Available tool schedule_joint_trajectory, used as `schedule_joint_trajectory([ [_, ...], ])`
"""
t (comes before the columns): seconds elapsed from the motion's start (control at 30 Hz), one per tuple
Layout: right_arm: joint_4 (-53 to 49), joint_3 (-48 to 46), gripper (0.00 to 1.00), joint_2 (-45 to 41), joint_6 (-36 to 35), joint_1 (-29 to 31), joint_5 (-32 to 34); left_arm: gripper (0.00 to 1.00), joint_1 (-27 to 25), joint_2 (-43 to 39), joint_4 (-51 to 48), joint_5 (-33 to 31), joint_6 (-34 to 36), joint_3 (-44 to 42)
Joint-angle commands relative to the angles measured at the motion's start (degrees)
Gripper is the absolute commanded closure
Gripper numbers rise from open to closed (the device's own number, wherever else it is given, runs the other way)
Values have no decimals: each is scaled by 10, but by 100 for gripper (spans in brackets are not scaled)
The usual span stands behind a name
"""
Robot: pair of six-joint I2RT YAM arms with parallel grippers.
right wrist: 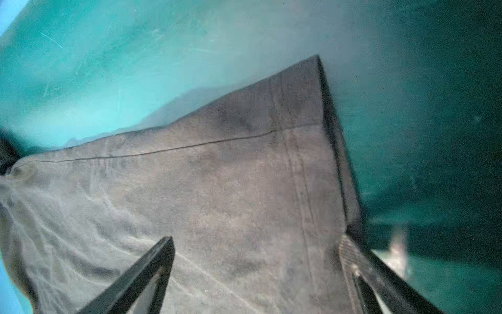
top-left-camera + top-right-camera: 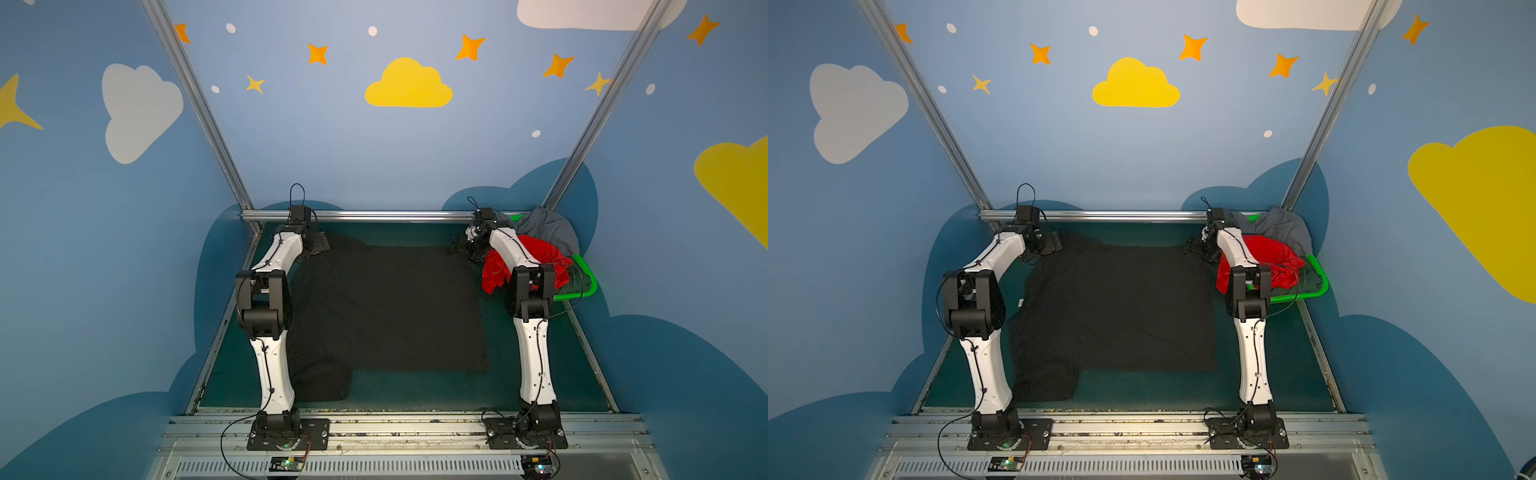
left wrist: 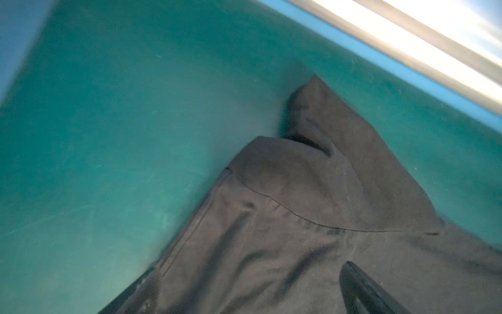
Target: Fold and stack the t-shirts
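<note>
1 plain black cloth t-shirt (image 2: 386,307), flat; left gripper (image 2: 321,246) and right gripper (image 1: 256,239) gape wide at its far corners (nothing held): shallow closing could pinch 1 layer only.

readable text: none | white tag (image 2: 1020,303) on black t-shirt (image 2: 1113,307): too small

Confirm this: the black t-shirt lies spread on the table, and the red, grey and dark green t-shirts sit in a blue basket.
One error: the basket is bright green, not blue, as both top views show. The black t-shirt does lie spread on the table, with the red t-shirt, grey t-shirt and dark green t-shirt in that basket.
</note>
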Motion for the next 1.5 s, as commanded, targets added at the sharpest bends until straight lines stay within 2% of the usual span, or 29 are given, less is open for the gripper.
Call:
schedule_joint_trajectory([
  [0.0, 6, 12, 6, 12, 1, -4, -14, 0, 2, 18, -20, 24, 26, 25],
  [0.1, 17, 14, 6, 12, 0, -8, 19, 0, 3, 27, -19, 37, 24, 35],
  [0.47, 46, 81, 6, 57, -12, -18, 5, 0, 4, 40, -19, 50, 45, 52],
  [0.8, 88, 102, 8, 86, -18, -19, -87, 0, 10, 64, -33, 54, 55, 81],
  [0.87, 97, 101, 17, 88, -16, -20, -92, 0, 12, 71, -42, 48, 56, 91],
  [1.07, 111, 101, 58, 90, -18, -20, -105, 0, 15, 91, -55, 52, 59, 124],
  [1.13, 110, 101, 76, 88, -19, -20, -97, 0, 16, 100, -56, 55, 58, 140],
  [1.23, 107, 95, 94, 82, -21, -20, -89, 0, 16, 121, -72, 60, 59, 180],
  [1.3, 107, 87, 100, 76, -26, -19, -89, 0, 16, 136, -83, 64, 61, 209],
  [1.47, 116, 45, 100, 49, -38, -14, -84, 0, 17, 181, -103, 65, 75, 281],
])
